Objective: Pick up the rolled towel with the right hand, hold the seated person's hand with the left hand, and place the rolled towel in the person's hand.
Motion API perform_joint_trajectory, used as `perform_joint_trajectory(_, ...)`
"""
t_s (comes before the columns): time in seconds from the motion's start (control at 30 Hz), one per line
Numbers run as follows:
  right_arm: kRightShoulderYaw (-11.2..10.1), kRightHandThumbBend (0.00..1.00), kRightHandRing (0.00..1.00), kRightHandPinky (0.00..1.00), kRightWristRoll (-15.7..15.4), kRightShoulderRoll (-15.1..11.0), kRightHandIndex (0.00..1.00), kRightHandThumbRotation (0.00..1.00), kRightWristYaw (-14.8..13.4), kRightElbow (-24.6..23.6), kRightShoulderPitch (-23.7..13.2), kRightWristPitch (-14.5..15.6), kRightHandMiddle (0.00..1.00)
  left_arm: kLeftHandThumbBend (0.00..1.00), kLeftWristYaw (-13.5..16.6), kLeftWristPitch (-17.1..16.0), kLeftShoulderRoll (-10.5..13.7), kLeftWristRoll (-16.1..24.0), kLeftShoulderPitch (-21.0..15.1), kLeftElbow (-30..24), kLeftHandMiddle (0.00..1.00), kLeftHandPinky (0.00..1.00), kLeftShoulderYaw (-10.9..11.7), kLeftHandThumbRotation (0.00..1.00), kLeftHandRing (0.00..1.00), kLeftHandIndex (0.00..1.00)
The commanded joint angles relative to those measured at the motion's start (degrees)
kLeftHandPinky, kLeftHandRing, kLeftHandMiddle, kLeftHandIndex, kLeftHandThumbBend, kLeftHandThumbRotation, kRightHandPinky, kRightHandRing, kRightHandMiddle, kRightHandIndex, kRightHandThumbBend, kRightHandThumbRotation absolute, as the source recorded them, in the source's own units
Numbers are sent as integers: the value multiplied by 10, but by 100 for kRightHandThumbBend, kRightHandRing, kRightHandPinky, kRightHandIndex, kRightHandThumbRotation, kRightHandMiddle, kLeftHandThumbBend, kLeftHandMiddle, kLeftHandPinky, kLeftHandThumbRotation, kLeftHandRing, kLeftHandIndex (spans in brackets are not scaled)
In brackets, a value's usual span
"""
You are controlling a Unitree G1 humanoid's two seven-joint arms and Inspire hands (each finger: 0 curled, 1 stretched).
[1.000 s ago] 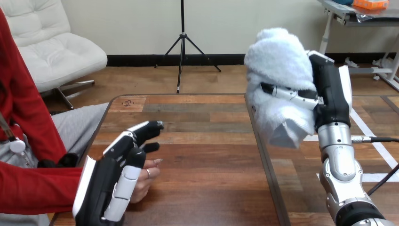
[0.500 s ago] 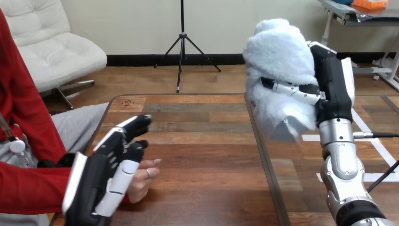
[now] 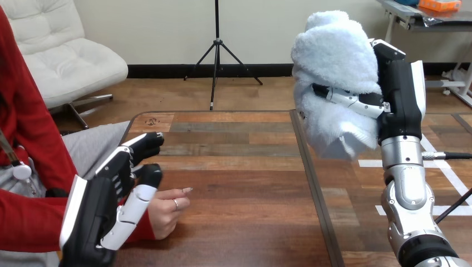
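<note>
L hand (image 3: 103, 208) low at view's left, palm twd view's right w/ fingers (image 3: 142, 146) half-curled, pointing right, thumb opposite. R hand (image 3: 399, 97) raised high on upright silver forearm (image 3: 408, 189), palm twd view's left, fingers curled round the rolled towel (image 3: 334, 55).

I have bare table (image 3: 239, 167) across the middle of the frame, from the person's hand (image 3: 167, 210) at lower left to the dark strip (image 3: 310, 178) right of centre. My left hand (image 3: 94, 214) blocks that hand's left side. At upper right, the rolled towel (image 3: 334, 67), gripped in my right hand (image 3: 401, 94), hangs clear above the wood.
</note>
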Motion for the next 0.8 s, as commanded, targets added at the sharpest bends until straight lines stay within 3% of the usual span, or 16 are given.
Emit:
perform_joint_trajectory(0.0, -13, 79, 30, 25, 12, -4, 41, 0, 3, -26, -23, -9, 37, 81, 4, -3, 26, 35, -43, -13, 84, 75, 19, 77, 84, 80)
perform_joint_trajectory(0.2, -14, 80, 30, 25, 13, -4, 41, 0, 8, -25, -23, -5, 37, 89, 7, -12, 46, 71, -54, 1, 86, 75, 31, 72, 85, 83)
perform_joint_trajectory(0.4, -14, 80, 29, 25, 11, -6, 41, 0, 9, -22, -23, -4, 36, 90, 17, 3, 66, 129, -61, 3, 89, 77, 41, 70, 87, 86)
perform_joint_trajectory(0.53, -14, 80, 29, 25, 10, -7, 41, 0, 12, -20, -22, -4, 36, 90, 38, 18, 79, 192, -66, 2, 89, 76, 46, 69, 87, 88)
perform_joint_trajectory(0.77, -17, 80, 29, 25, 15, -8, 41, 0, 23, -18, -22, -3, 36, 95, 71, 35, 93, 268, -76, 9, 90, 72, 48, 70, 86, 89)
